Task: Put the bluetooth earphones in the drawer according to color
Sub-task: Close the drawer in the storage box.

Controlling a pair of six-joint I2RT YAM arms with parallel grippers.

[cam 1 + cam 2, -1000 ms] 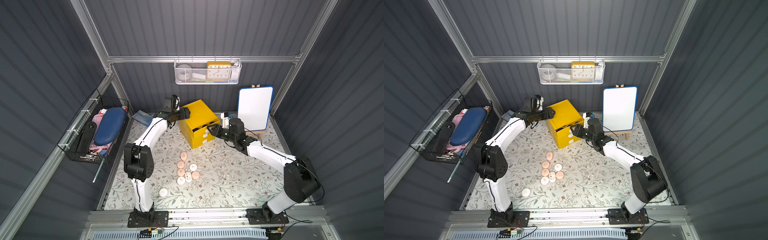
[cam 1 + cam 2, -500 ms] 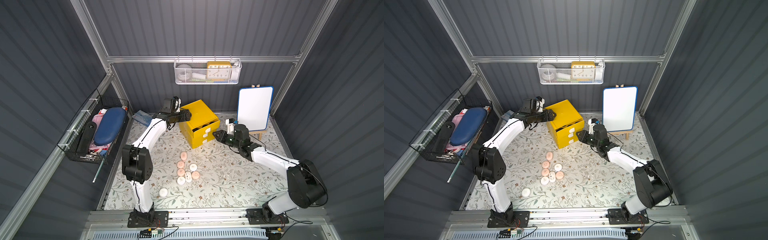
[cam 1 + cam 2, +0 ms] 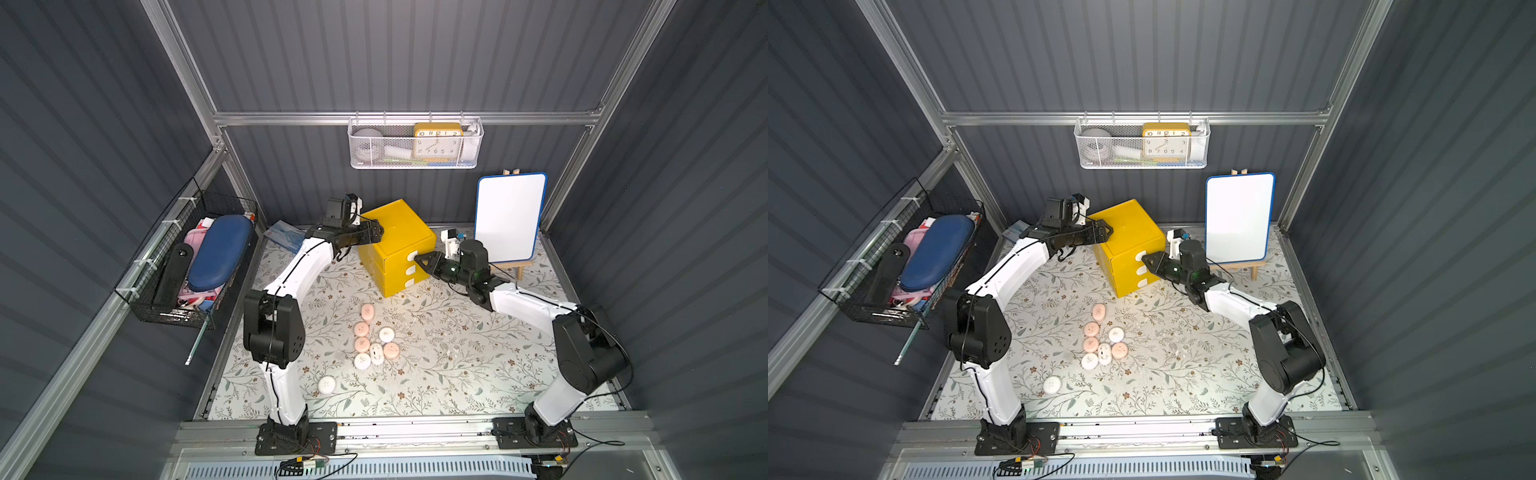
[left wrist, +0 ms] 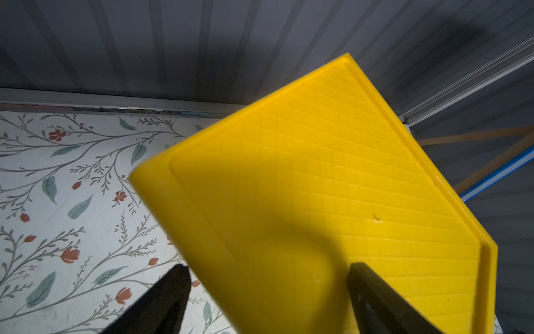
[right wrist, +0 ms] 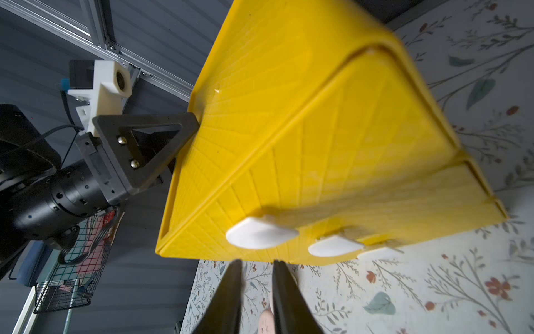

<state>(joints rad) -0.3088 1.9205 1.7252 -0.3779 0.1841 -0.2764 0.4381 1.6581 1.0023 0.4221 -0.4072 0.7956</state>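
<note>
Drawer-closing step, by judgement. Yellow drawer box [image 3: 395, 226] at back, all fronts looking shut. Bracing box top with left gripper [image 3: 375, 234], fingers spread wide, clamping nothing. Right gripper [image 5: 254, 267] part open, empty, just short of top handle [image 5: 260, 237]. Pink and white earphones [image 3: 368, 312] loose on mat, well in front of box.
</note>
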